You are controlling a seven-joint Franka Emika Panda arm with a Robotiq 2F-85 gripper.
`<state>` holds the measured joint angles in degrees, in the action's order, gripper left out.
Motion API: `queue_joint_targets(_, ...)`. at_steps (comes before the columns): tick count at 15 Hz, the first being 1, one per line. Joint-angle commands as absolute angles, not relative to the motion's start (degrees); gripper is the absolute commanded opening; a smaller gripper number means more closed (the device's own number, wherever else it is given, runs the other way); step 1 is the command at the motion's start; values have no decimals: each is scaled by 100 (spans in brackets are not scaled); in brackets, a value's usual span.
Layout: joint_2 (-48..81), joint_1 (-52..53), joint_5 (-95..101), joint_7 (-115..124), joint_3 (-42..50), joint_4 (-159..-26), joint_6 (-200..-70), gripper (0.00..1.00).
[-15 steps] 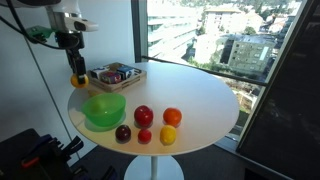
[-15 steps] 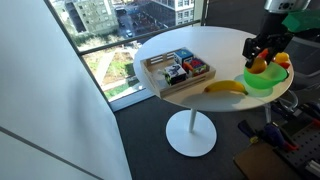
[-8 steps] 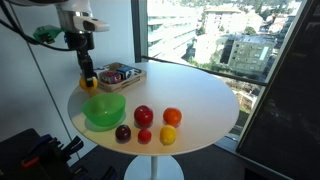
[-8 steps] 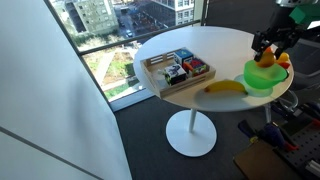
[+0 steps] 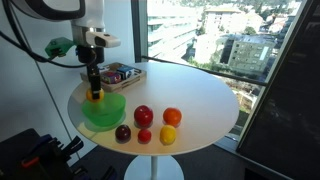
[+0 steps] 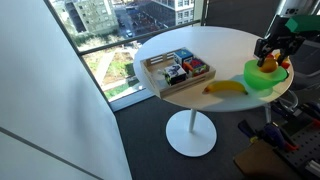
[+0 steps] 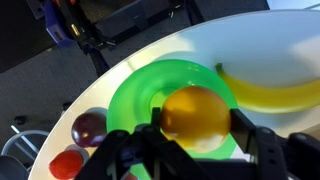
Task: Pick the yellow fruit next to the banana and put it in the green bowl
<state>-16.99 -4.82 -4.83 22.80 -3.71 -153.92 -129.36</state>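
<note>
Pincer and load arrive together: its jaws are clamped on the yellow fruit, one finger on each flank. In the wrist view the fruit hangs over the hollow of the green bowl, toward the side of the bowl that faces the banana.

A second ago the arm held the fruit outside the bowl, beyond the rim on the side of the tray of packets. Half a second ago it was closing on that rim. Now, in both exterior views, the fruit is above the bowl, just inside the rim and seemingly not yet down in it. How high it hangs over the bowl's floor I cannot tell.

The cluster of round fruits on the bowl's opposite side lies where it did, and so does the banana.

The carry looks nearly done. What likely remains is a short descent into the bowl and a release. Dropped from this height, a round fruit could bounce off the light plastic or nudge the bowl.
</note>
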Motion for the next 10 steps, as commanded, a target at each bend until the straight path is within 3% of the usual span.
queue_joint_targets(1, -1358, -518, -384, 2338, -255, -15298, -13195, 44)
queue_joint_targets(10, -946, -525, 117, 2717, -245, -15398, -14075, 44)
